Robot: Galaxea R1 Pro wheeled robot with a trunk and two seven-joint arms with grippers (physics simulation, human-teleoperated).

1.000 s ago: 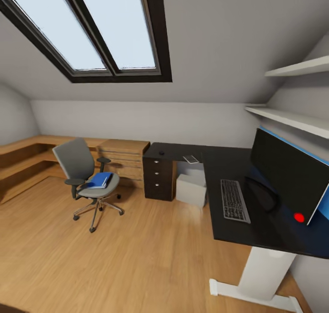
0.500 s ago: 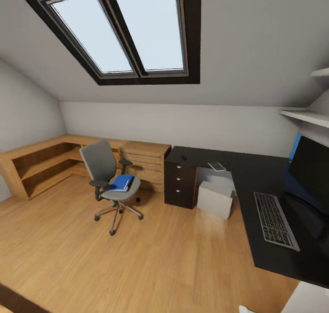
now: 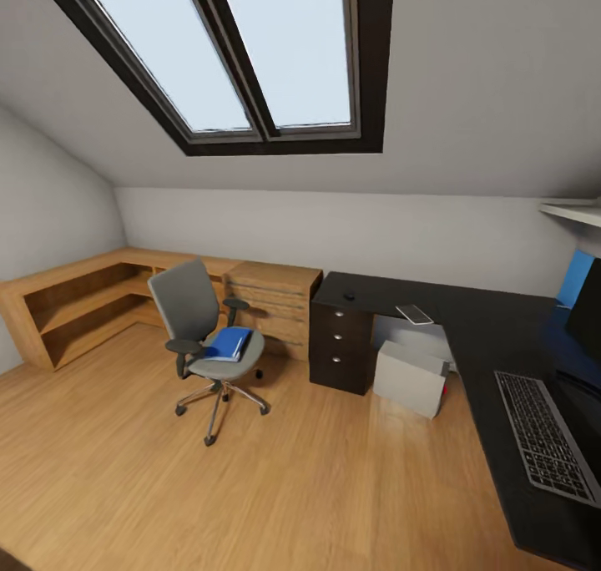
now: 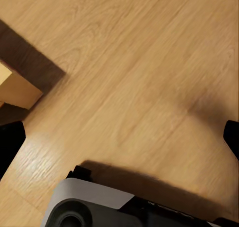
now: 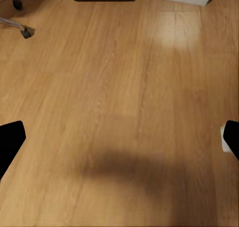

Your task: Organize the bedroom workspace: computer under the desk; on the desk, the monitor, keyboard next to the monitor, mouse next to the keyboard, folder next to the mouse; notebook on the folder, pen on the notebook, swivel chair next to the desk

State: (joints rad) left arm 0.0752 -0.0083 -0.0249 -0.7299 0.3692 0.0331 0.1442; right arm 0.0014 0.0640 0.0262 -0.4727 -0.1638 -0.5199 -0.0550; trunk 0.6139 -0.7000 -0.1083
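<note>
Left fingers (image 4: 12,142): spread wide at the edges of the left wrist view, released, grasping nothing; wooden plank floor (image 4: 129,77) below, with the robot's grey base (image 4: 84,204) just under them.
Right fingers (image 5: 11,137): likewise spread and empty, hanging over bare floor; a chair caster (image 5: 25,33) near one corner of that view.
Grey flat keyboard (image 3: 547,437): nearest of the task's things, lying on the black L-shaped counter (image 3: 492,337) at the right edge, close to the front lip; risk of a knock off the edge if an arm or the trunk swings past on a tight turn.
Black monitor (image 3: 587,308): on the counter beside the keyboard, cut by the frame; same sweep hazard.
White box-shaped computer (image 3: 409,379): on the floor under the counter, beside the dark drawer unit (image 3: 340,346); likely to be shoved out of place if the base drives in too close.
Grey swivel chair (image 3: 204,337): mid-room, well apart from the counter; on casters, so a contact while reaching probably rolls or spins it away.
Blue folder (image 3: 227,343): flat on the chair seat; could slide off if the chair is bumped.
Small black mouse (image 3: 349,296): far end of the counter; easy to nudge over the back edge.
Pale flat notebook-like item (image 3: 415,314): on the counter near the corner; identity hard to tell; pen too small to make out.
</note>
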